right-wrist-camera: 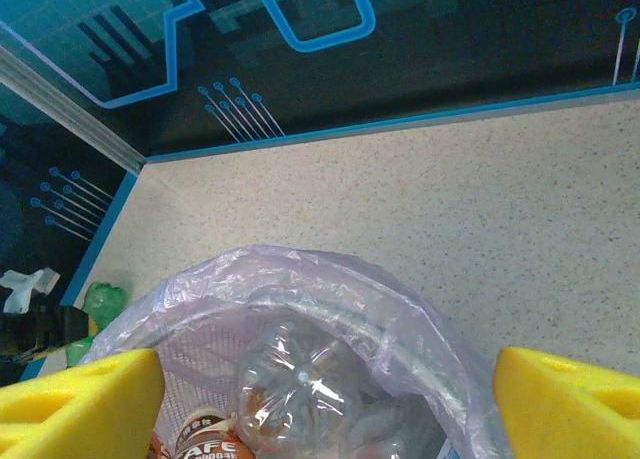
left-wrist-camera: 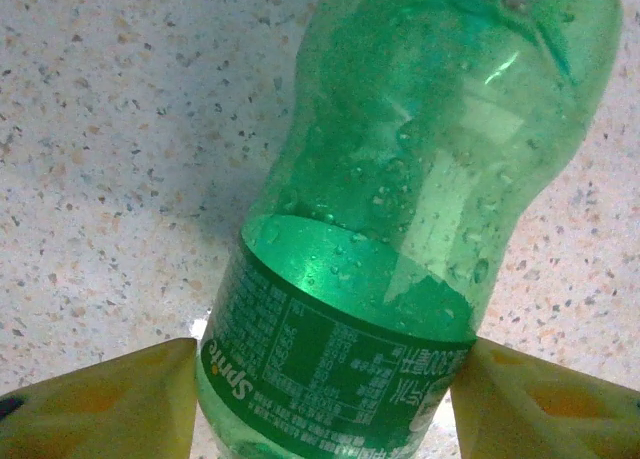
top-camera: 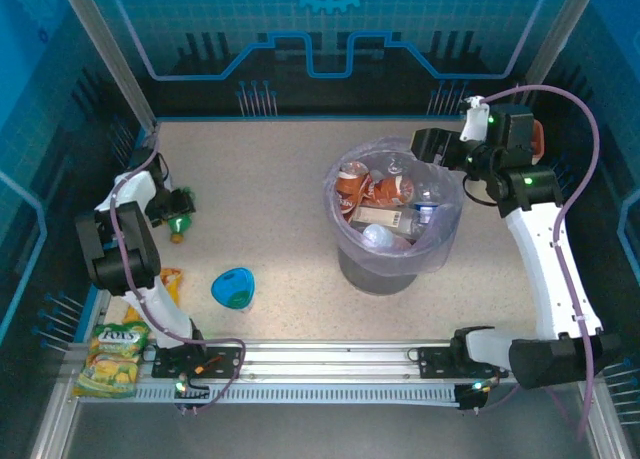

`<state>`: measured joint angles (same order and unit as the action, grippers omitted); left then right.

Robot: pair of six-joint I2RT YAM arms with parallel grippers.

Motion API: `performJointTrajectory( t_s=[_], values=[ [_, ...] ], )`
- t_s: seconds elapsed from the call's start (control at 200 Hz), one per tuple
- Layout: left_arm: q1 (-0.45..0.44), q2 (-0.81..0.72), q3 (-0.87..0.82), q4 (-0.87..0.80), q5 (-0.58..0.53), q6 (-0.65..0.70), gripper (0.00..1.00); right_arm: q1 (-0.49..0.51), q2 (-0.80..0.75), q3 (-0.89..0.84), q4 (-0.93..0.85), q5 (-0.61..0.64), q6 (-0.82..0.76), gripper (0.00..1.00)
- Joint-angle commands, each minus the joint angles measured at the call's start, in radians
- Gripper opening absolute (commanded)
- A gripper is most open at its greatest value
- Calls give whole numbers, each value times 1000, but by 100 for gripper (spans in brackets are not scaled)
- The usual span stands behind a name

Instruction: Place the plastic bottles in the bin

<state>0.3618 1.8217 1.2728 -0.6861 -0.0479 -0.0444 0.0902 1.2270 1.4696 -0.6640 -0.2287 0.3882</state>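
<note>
A green plastic bottle (left-wrist-camera: 400,229) with a dark green label lies on the speckled table at the far left (top-camera: 181,219). My left gripper (left-wrist-camera: 325,399) is closing on it, a yellow finger at each side of the label. The bin (top-camera: 440,249), a grey bucket with a pale lilac bag, stands mid-table and holds several plastic bottles (top-camera: 385,204) with red, brown and white labels. Over the bin's far right rim my right gripper (right-wrist-camera: 325,399) hangs open with nothing between its fingers. Below it are the bag (right-wrist-camera: 400,319) and a clear bottle (right-wrist-camera: 300,389).
A small blue bowl (top-camera: 233,287) sits left of the bin. Yellow snack packets (top-camera: 112,359) lie at the near left corner, one more (top-camera: 170,279) beside the left arm. Blue walls close in the table on three sides, and a metal rail (top-camera: 330,364) runs along the near edge.
</note>
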Motion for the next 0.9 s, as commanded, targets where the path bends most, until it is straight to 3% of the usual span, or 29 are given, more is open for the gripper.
performJointTrajectory(
  t_s=[0.0, 0.205, 0.485, 0.7, 0.896],
  values=[
    [-1, 12, 12, 0, 19, 0, 58, -18, -21, -14, 0, -10, 6, 86],
    [-14, -14, 14, -14, 39, -6, 45, -18, -26, -14, -2, -18, 5, 86],
    [-75, -172, -31, -11, 61, -31, 40, -18, -29, -20, 33, -53, 26, 85],
    [-213, -438, -16, -1, 196, -97, 41, 6, 13, 38, 37, -158, 37, 84],
    [-390, -654, -15, 178, 372, -176, 39, 123, 100, 176, 1, -201, 13, 86]
  ],
)
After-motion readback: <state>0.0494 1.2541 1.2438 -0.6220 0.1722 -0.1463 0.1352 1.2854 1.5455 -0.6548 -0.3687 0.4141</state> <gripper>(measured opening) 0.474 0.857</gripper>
